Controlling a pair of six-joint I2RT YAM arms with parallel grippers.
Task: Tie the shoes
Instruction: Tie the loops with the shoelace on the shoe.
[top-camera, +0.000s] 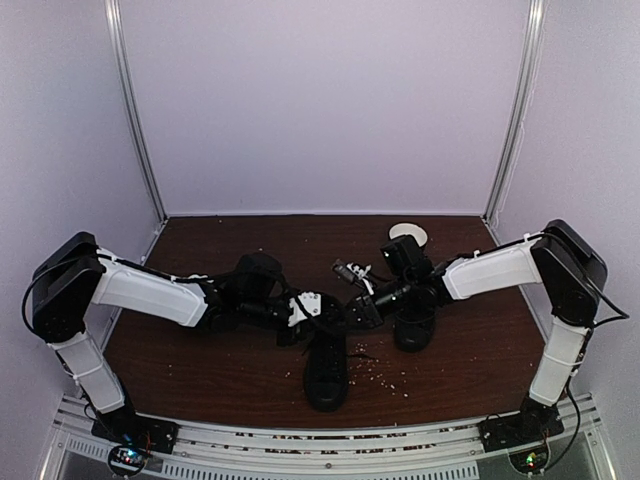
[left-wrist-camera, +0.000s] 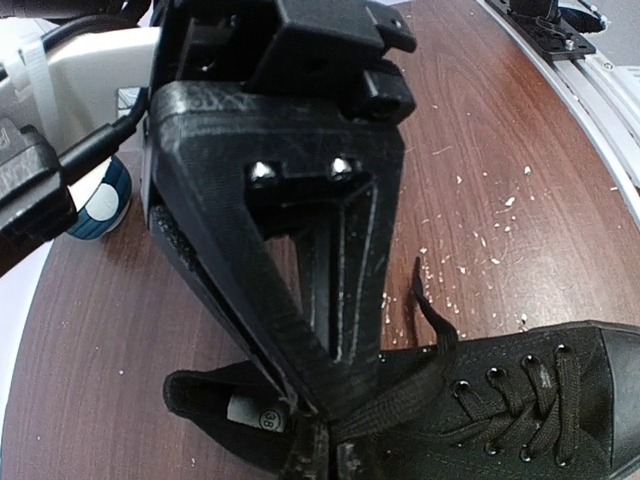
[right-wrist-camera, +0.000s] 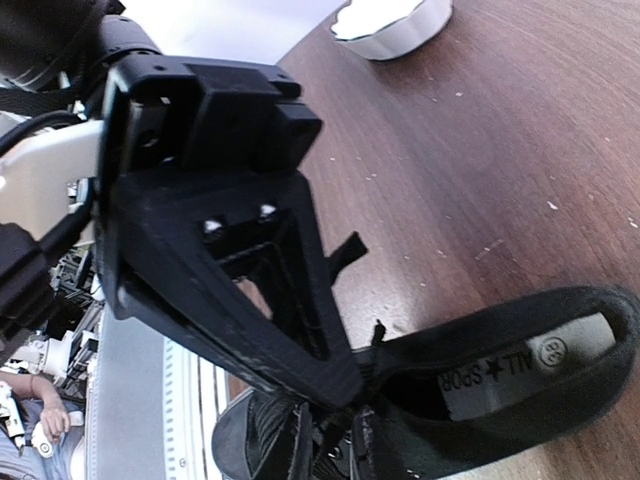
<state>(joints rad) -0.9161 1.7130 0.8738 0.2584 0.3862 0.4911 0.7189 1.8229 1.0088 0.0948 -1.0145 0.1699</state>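
Note:
Two black lace-up shoes lie on the brown table. One shoe (top-camera: 326, 372) sits in the middle, toe toward the near rail. The other shoe (top-camera: 415, 327) lies to its right, under the right arm. Both grippers meet over the middle shoe's opening. My left gripper (top-camera: 330, 316) (left-wrist-camera: 335, 435) is shut on a flat black lace (left-wrist-camera: 420, 390) beside the eyelets; the lace's free end sticks up past it. My right gripper (top-camera: 352, 312) (right-wrist-camera: 335, 440) has its fingers nearly together, not yet closed on a strand (right-wrist-camera: 374, 340), at the laces of the same shoe (right-wrist-camera: 520, 370).
A white bowl (top-camera: 408, 232) (right-wrist-camera: 390, 22) stands at the back right of the table. White crumbs (top-camera: 380, 378) (left-wrist-camera: 480, 230) are scattered near the middle shoe. A blue-and-white round object (left-wrist-camera: 100, 205) shows partly behind the left gripper. The metal rail (top-camera: 320, 445) runs along the near edge.

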